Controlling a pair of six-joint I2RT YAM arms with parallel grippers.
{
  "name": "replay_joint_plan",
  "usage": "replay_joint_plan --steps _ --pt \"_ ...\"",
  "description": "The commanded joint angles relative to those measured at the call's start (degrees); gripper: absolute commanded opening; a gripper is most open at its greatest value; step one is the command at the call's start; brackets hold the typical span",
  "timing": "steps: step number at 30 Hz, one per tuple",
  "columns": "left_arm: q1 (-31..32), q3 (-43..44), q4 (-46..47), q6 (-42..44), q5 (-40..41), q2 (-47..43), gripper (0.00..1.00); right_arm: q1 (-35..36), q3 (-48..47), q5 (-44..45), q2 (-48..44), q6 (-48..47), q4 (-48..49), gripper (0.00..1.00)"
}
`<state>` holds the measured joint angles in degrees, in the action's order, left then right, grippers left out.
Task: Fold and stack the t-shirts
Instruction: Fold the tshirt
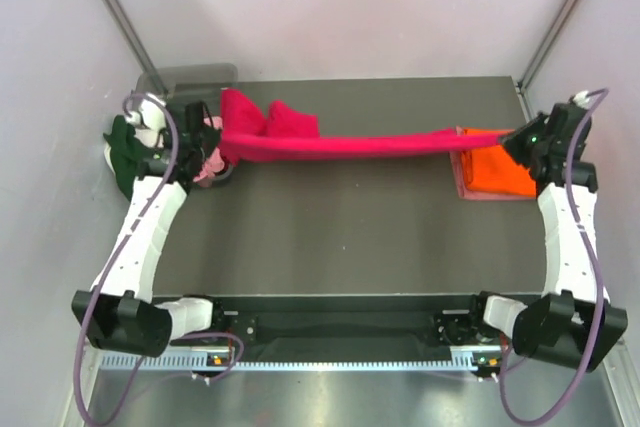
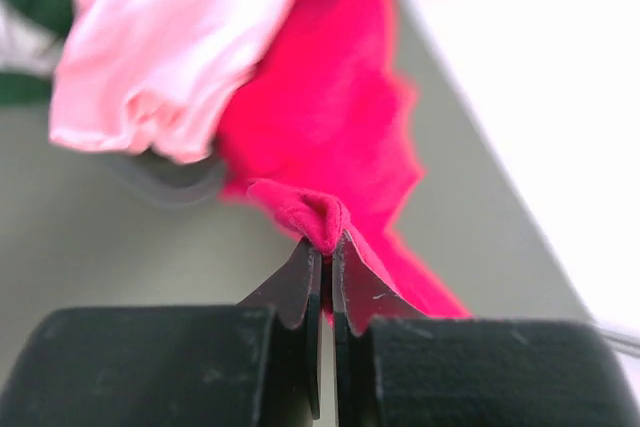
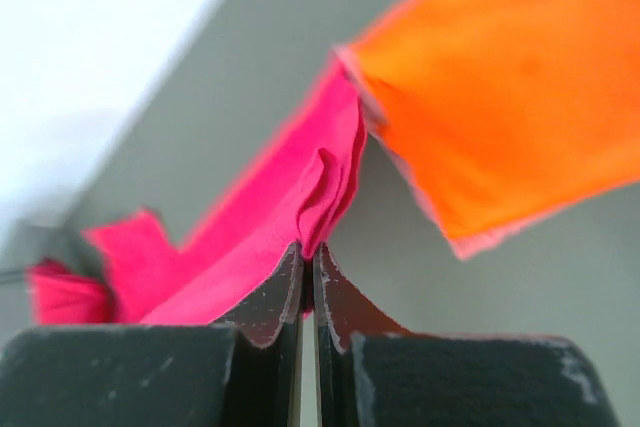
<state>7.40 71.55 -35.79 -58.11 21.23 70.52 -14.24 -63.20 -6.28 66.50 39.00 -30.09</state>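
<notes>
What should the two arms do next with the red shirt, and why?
Probably draw both ends toward the near part of the table and lay it flat: the left gripper and right gripper are each shut on the red shirt, stretched in a bunched band.

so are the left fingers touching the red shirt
Touching. The left wrist view shows the left fingers pinched shut on a fold of the red shirt, with no gap.
</notes>
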Motion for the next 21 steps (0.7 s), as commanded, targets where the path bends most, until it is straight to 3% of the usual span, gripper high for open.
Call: replay_joint_plan --steps 1,10,15,21 --pt "-0.89 9.98 -6.83 5.01 0.57 -4.42 0.00 0.26 -8.41 -0.30 -7.85 -0.60 -7.00 0.00" --pt "-0.81 25.97 -13.06 7.39 -2.43 -16.73 0.00 0.27 -21.42 -1.10 -19.21 -1.47 -15.43 0.00" --pt "-0.81 32.77 -16.15 8.80 -0.23 -13.84 0.00 0.27 -25.56 0.04 -19.31 -0.86 -16.76 0.00" --pt "-0.81 29.00 -10.97 8.28 -2.24 -5.32 0.00 0.18 -26.09 0.39 -10.09 -1.12 -14.04 0.00"
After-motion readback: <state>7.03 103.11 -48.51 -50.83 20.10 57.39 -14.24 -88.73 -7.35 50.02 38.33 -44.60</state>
